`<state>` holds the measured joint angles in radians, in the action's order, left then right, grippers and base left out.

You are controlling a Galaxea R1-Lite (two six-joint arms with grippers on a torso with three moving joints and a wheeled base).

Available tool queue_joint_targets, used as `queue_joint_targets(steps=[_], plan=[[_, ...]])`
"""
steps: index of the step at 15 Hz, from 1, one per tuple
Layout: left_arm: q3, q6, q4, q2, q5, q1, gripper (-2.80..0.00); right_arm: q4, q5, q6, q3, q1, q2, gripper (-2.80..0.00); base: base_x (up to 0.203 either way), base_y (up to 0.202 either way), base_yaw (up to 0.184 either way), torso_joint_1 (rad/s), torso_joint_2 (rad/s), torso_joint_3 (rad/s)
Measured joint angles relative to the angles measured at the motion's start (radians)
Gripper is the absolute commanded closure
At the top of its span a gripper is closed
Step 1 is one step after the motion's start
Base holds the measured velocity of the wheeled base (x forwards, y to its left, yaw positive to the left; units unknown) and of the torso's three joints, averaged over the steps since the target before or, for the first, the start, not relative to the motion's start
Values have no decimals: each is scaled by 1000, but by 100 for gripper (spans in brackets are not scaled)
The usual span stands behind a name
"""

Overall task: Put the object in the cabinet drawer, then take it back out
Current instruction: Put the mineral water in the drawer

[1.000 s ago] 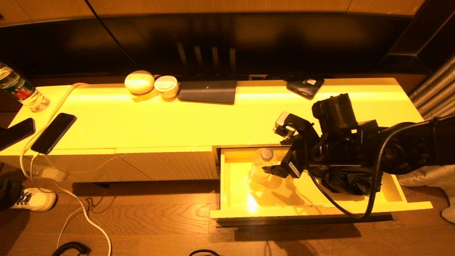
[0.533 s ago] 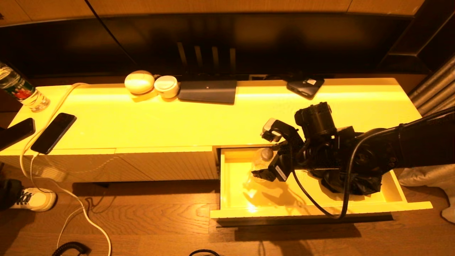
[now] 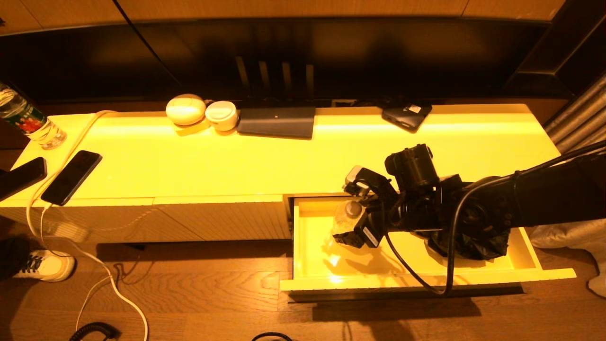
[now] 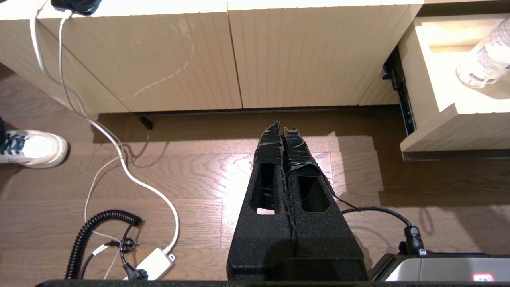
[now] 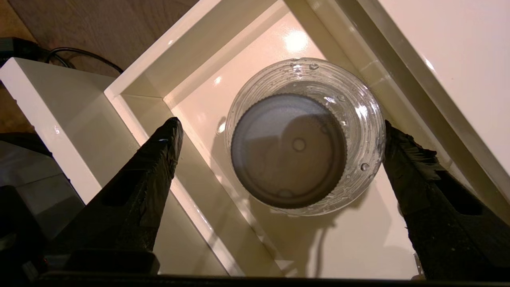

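I have the right gripper (image 5: pixel 279 135) spread wide over the open cabinet drawer (image 3: pixel 312 277), one finger on each side of the clear bottle (image 5: pixel 301 135) and neither one visibly touching it. From the right wrist view I am looking straight down on the bottle's grey ribbed cap (image 5: pixel 289 149); one finger sits just beside the bottle wall, the other stands off over the drawer's front wall. The bottle (image 3: pixel 344 221) stands upright on the glossy drawer floor, in the far left corner of the drawer, close to the cabinet body. In the head view the right arm (image 3: pixel 473 213) reaches in from the right, across the drawer, and hides most of its right half. My left gripper (image 4: pixel 283 133) is pressed closed on nothing and hangs low over the wooden floor (image 4: pixel 179 179), in front of the ribbed cabinet front (image 4: pixel 199 59), well left of the drawer. Up on the surface (image 3: pixel 265 156) I see two phones (image 3: pixel 71 176) at the left end, another bottle (image 3: pixel 26 118) in the far left corner, and two round white items (image 3: pixel 185 109) along the far edge.
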<state>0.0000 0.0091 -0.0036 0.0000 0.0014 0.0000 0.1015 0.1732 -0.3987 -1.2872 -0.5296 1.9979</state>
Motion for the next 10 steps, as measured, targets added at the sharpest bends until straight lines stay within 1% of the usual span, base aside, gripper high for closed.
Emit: queue_joint_targets(steps=[6, 7, 10], plan=[[0, 0, 0, 0, 0, 0, 0, -30, -1, 0, 3, 0, -2, -280, 0, 0, 0, 0, 0, 0], [0, 0, 0, 0, 0, 0, 0, -31, -2, 0, 4, 0, -2, 0, 0, 0, 0, 0, 0, 0], [0, 0, -1, 0, 0, 0, 0, -39, -2, -2, 2, -2, -2, 0, 0, 0, 0, 0, 0, 0]])
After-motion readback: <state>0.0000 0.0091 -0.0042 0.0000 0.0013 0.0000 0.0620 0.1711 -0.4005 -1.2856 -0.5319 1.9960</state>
